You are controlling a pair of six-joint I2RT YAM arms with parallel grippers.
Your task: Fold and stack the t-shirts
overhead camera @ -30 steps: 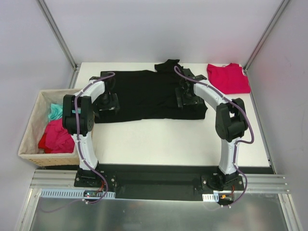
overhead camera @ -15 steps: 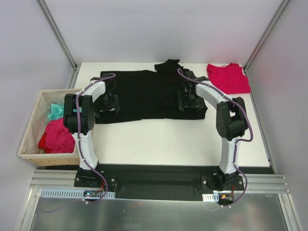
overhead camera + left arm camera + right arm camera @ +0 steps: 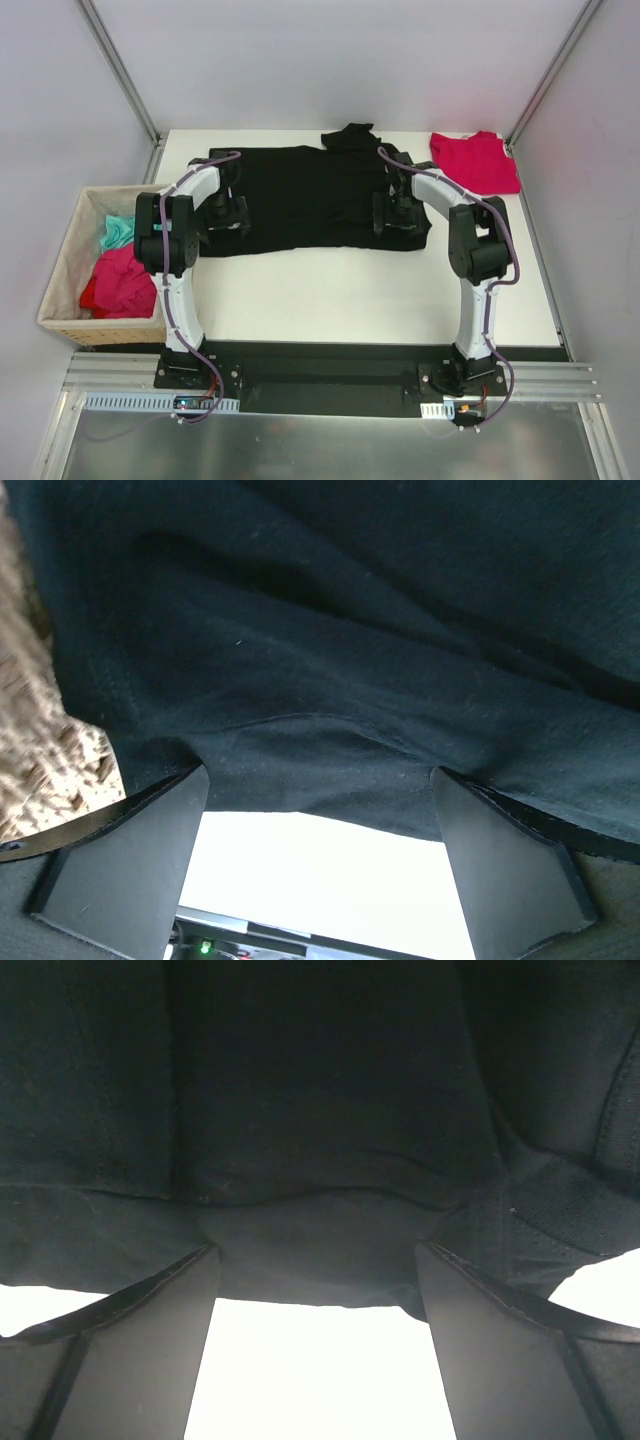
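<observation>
The black t-shirt (image 3: 310, 195) lies spread flat across the far half of the white surface (image 3: 350, 295), its long side running left to right, and everything else sits around it. The left fingers (image 3: 125, 865) hang over the shirt's near-left part and stand wide apart. The dark hem runs between them and nothing is pinched. The right fingers (image 3: 500, 1350) are over the shirt's near-right part, also spread wide, with a doubled edge of black cloth lying loose in the gap. From where I stand, neither pair holds anything. The red t-shirt (image 3: 475, 162) lies just right of the black shirt's far-right corner, a little rumpled and not touching it. Left of the black shirt, off the surface's edge, a woven basket (image 3: 62, 270) holds red and teal cloth.
</observation>
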